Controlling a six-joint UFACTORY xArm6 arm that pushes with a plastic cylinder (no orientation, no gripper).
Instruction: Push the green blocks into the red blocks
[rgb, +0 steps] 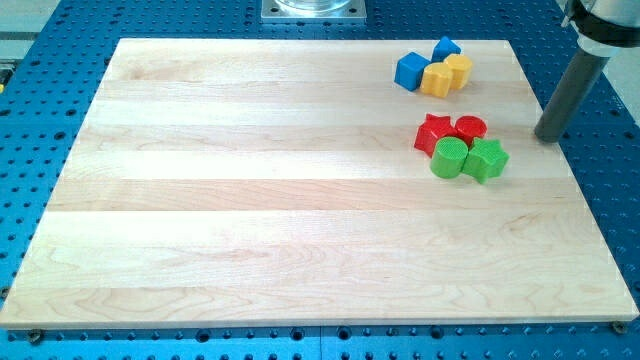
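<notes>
A green cylinder (449, 158) and a green star-shaped block (486, 159) sit side by side at the board's right. Just above them, touching, are a red star-shaped block (434, 133) and a red cylinder (470, 128). The four form one tight cluster. My tip (548, 136) rests at the board's right edge, to the right of the cluster and apart from it, roughly level with the red blocks.
Two blue blocks (410, 71) (446, 48) and two yellow blocks (436, 79) (458, 70) are clustered near the view's top right. The wooden board (250, 200) lies on a blue perforated table. A metal mount (313, 10) sits at the view's top centre.
</notes>
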